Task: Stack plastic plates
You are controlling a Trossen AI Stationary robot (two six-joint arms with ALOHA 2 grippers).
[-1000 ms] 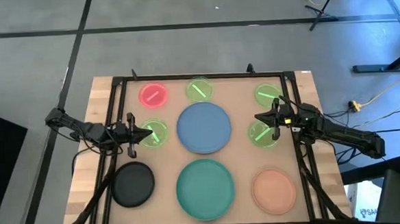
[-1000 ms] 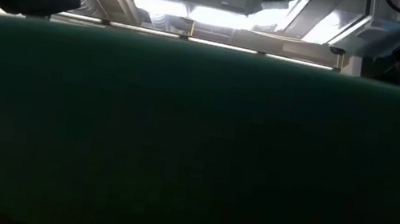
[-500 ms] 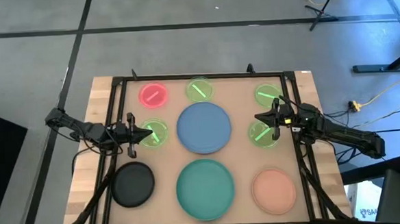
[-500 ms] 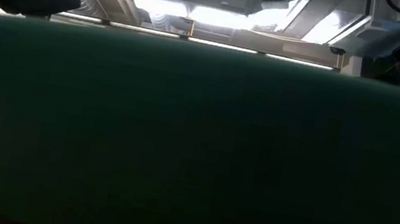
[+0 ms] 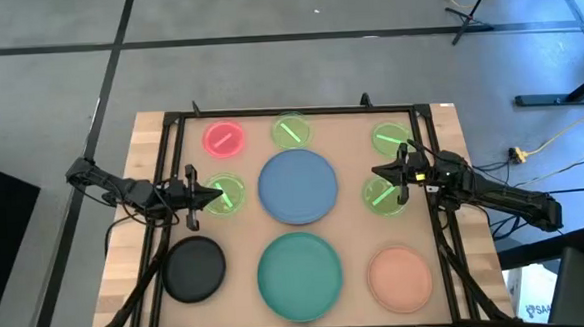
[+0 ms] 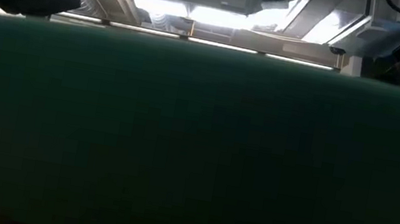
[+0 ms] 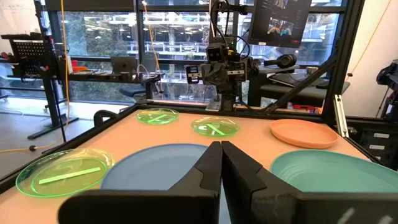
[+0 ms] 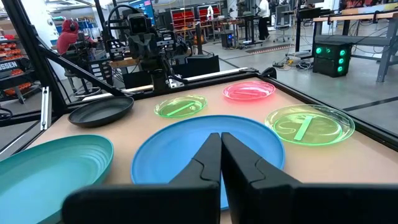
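Nine plates lie flat on the table, none on another. The large blue plate (image 5: 297, 186) is in the middle and the teal plate (image 5: 299, 274) is near the front edge. The black plate (image 5: 194, 268) is front left, the peach plate (image 5: 399, 278) front right. The small pink-red plate (image 5: 224, 138) lies far left. Small green plates (image 5: 290, 131) (image 5: 392, 137) (image 5: 384, 195) (image 5: 228, 194) lie around the blue one. My left gripper (image 5: 217, 194) (image 7: 221, 148) is shut above the left green plate. My right gripper (image 5: 376, 171) (image 8: 221, 138) is shut above the right green plate. Both point at the blue plate.
A dark metal frame (image 5: 289, 112) runs around the table top. In the low view the teal plate's rim (image 6: 195, 144) fills almost the whole picture and hides the table behind it. The room beyond holds desks, screens and other equipment.
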